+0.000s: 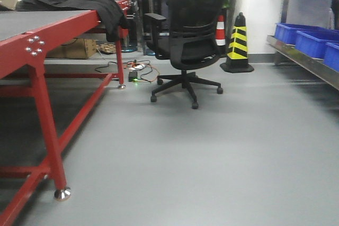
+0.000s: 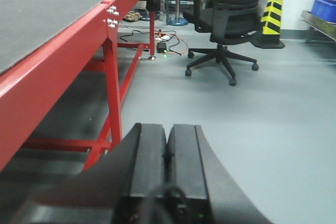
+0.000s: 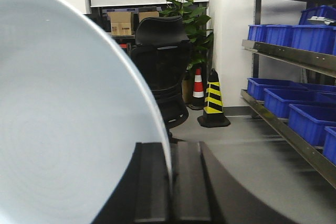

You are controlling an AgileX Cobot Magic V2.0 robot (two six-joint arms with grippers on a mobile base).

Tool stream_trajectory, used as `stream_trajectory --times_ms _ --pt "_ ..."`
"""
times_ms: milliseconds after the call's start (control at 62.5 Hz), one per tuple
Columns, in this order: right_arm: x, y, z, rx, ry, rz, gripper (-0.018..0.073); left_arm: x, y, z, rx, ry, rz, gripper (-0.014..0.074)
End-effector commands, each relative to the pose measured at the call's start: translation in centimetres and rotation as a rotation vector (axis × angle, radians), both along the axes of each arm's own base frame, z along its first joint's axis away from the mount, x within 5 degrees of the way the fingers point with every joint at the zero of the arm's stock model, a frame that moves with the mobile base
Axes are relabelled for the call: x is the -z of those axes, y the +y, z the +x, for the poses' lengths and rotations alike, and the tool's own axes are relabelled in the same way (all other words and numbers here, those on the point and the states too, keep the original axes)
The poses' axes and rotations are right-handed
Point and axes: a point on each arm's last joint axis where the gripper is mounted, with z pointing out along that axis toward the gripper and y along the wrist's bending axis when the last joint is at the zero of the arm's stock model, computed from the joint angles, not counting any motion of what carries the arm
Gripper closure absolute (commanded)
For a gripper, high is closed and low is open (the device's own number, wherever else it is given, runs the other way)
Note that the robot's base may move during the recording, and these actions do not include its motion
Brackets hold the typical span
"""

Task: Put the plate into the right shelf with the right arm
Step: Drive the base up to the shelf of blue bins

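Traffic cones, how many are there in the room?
2. A yellow-and-black cone stands right of the office chair; a red-and-white cone stands just behind it, to its left. The chair may hide more.

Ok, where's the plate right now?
Right wrist view, left side: the plate stands on edge, clamped in the right gripper, with the shelf of blue bins off to its right.

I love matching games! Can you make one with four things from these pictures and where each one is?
Things:
1. plate
2. blue bins
3. black cloth
4. striped cone

Places:
A. on the red table
B. standing on the floor
C. clamped in the right pincer
D. on the right shelf

Pairs: 1-C, 2-D, 3-A, 4-B
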Motion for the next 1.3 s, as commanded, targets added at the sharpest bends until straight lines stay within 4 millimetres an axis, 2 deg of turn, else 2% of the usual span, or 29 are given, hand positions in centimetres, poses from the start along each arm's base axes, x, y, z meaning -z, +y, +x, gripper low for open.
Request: stream_trajectory --times_ms 0,1280 --pt "-1.80 -0.09 -0.30 0.012 -0.115 0.001 0.0505 -0.49 0.01 0.04 0.001 -0.077 -0.004 0.0643" --pt "-1.80 -0.09 -0.30 0.012 -0.115 0.001 0.0505 -0.49 0.01 0.04 0.001 -0.077 -0.004 0.0643"
